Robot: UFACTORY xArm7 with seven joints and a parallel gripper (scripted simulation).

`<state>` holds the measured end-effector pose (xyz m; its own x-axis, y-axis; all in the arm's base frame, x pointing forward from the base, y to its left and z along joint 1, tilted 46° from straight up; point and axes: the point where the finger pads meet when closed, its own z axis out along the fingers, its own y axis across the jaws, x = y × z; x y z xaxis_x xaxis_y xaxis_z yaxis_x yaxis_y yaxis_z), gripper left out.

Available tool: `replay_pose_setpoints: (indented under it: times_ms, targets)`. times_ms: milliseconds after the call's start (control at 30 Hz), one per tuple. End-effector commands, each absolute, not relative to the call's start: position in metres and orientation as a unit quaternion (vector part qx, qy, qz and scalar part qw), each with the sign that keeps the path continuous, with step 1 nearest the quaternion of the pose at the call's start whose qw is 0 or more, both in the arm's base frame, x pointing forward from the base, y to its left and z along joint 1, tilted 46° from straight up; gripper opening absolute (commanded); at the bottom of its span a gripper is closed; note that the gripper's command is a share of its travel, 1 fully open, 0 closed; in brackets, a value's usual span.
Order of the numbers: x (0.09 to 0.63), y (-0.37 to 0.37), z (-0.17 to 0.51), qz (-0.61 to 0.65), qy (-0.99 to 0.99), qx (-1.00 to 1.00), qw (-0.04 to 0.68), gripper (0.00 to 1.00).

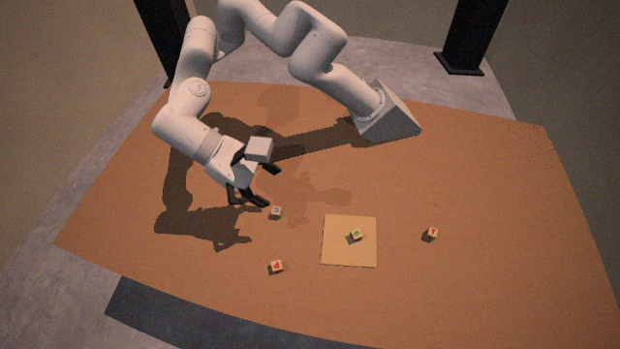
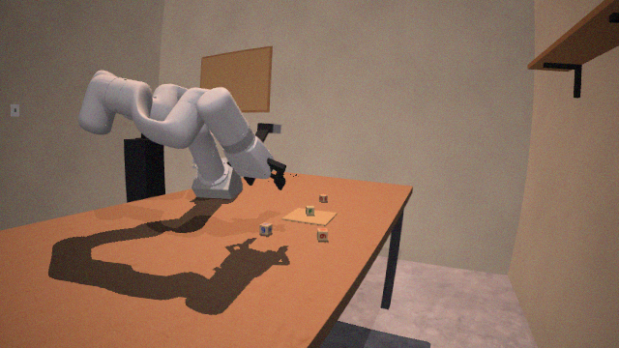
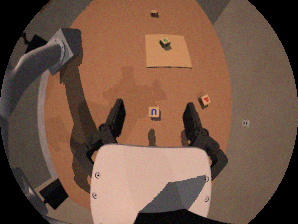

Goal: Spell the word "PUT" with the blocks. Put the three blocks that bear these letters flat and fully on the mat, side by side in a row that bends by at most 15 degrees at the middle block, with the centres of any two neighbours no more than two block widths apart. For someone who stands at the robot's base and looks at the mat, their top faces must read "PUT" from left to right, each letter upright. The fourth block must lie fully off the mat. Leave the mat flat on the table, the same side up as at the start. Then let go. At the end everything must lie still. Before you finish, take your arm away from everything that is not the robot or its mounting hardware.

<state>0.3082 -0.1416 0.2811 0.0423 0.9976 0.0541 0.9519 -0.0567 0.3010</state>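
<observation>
My gripper [image 1: 272, 186] [image 2: 265, 185] [image 3: 155, 107] is open and empty, above the table near the U block. The U block [image 1: 276, 211] [image 2: 266, 229] [image 3: 154, 112] lies on the table, blue letter up, and shows between the fingers in the wrist view. The red P block [image 1: 276, 265] [image 2: 322, 235] [image 3: 205, 100] lies off the mat, letter up and turned. The red T block [image 1: 432, 233] [image 2: 323, 198] [image 3: 154, 13] lies off the mat's other side. A block with a green letter, seemingly G [image 1: 356, 234] [image 2: 309, 211] [image 3: 165, 42], sits on the flat mat [image 1: 336, 254] [image 2: 325, 219] [image 3: 155, 60].
The robot's base [image 1: 389, 121] [image 2: 218, 186] [image 3: 70, 47] stands at one long side of the table [image 1: 465, 291]. The arm and gripper cast dark shadows on the table. Dark posts stand behind the base side.
</observation>
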Motion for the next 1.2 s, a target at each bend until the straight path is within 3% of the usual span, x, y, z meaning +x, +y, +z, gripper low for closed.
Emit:
replay_pose_setpoints:
  times_ms: [0,433,1167]
  targets:
    - [0.309,-0.141,0.282,0.125,0.681,0.715,0.093,1.0]
    - [0.309,-0.141,0.282,0.121,0.682,0.715,0.094,1.0]
    - [0.363,-0.074,0.238,-0.126,0.724,0.651,0.192,1.0]
